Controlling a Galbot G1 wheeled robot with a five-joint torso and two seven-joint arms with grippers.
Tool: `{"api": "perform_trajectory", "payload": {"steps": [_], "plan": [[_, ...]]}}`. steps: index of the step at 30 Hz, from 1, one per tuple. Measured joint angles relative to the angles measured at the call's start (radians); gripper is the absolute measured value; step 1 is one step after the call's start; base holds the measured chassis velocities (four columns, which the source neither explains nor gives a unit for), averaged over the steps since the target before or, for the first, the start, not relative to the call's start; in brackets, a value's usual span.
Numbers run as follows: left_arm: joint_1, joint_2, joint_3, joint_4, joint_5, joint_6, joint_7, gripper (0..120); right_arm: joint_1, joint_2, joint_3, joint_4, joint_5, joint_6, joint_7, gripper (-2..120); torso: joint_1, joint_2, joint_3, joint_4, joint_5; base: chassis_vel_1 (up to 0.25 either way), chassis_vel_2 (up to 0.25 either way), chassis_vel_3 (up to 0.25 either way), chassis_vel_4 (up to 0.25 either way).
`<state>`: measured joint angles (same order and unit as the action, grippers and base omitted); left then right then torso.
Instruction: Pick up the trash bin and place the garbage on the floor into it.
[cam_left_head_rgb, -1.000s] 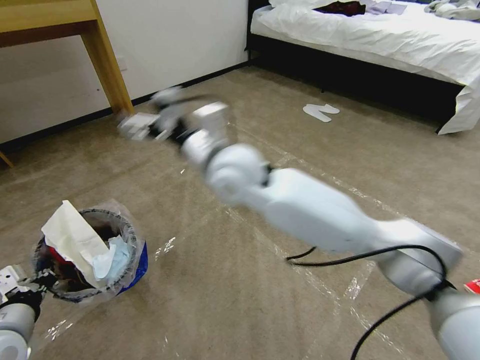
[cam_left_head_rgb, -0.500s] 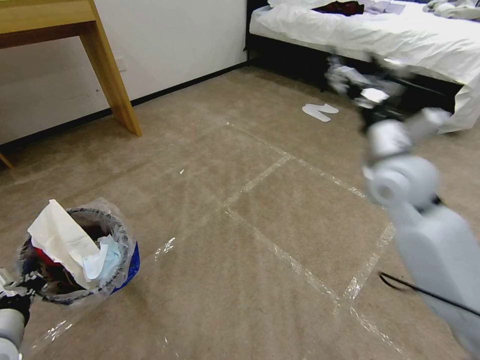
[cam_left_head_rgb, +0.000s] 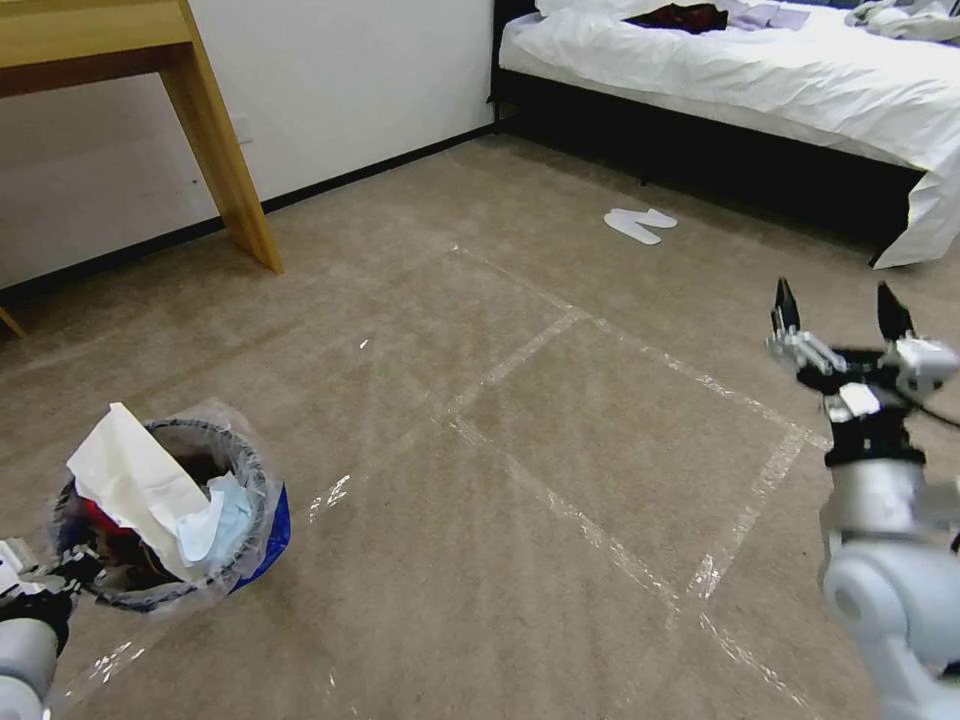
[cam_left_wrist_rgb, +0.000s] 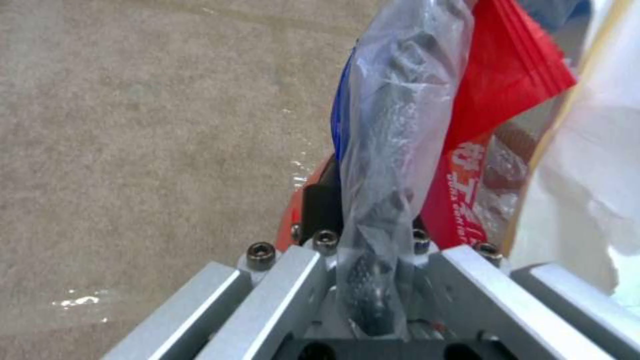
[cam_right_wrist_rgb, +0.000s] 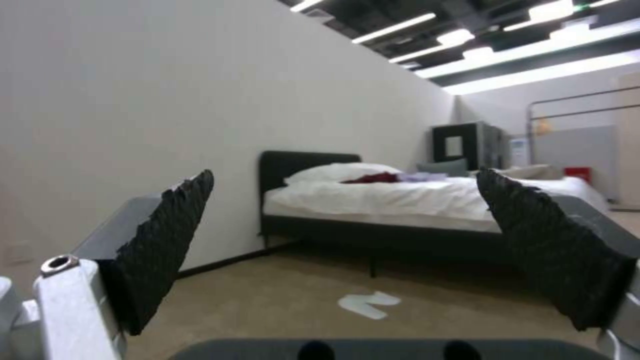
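My left gripper (cam_left_wrist_rgb: 373, 280) has its jaws pinched on the rim of the bin (cam_left_head_rgb: 165, 520), clamping the crinkly plastic liner (cam_left_wrist_rgb: 393, 125) against the blue wall. The bin sits low at my left, over the carpet (cam_left_head_rgb: 520, 440), stuffed with garbage (cam_left_head_rgb: 150, 490): a big white tissue and a blue mask poke above the rim, and a red packet (cam_left_wrist_rgb: 507, 100) shows just beside my jaws. My right gripper (cam_left_head_rgb: 838, 320) is raised at my right side, well apart from the bin, pointing toward the bed (cam_left_head_rgb: 760, 70), its jaws spread wide and holding nothing.
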<state>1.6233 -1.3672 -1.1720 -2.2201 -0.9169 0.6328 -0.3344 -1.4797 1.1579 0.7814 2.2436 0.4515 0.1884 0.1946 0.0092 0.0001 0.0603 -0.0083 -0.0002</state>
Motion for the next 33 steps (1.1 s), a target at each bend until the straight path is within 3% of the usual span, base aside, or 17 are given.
{"api": "perform_trajectory", "payload": {"steps": [5, 7, 18, 33], "plan": [[-0.003, 0.002, 0.000, -0.009, -0.040, 0.012, -0.009, 0, -0.015, 0.033, -0.001, -0.011, -0.034, 0.017, 0.004, 99, 0.000, 0.000, 0.000, 0.0000, 0.0000, 0.000, 0.000, 0.000, 0.000], [-0.008, 0.006, 0.003, -0.010, -0.049, 0.017, -0.014, 0, -0.022, 0.053, -0.010, -0.025, -0.073, 0.020, 0.003, 93, 0.000, 0.000, 0.000, 0.0001, 0.0000, 0.000, 0.000, 0.000, 0.000], [-0.006, 0.015, 0.000, -0.007, -0.060, 0.018, -0.013, 0, -0.034, 0.075, -0.042, -0.063, -0.114, 0.019, 0.000, 100, 0.000, 0.000, 0.000, 0.0001, 0.0002, -0.028, 0.035, 0.033, -0.028], [-0.014, 0.010, 0.005, 0.003, -0.055, 0.015, -0.010, 0, -0.010, 0.071, -0.088, -0.091, -0.116, 0.012, 0.012, 100, 0.000, 0.000, 0.000, 0.0000, 0.0001, -0.225, 0.218, 0.213, -0.214]]}}
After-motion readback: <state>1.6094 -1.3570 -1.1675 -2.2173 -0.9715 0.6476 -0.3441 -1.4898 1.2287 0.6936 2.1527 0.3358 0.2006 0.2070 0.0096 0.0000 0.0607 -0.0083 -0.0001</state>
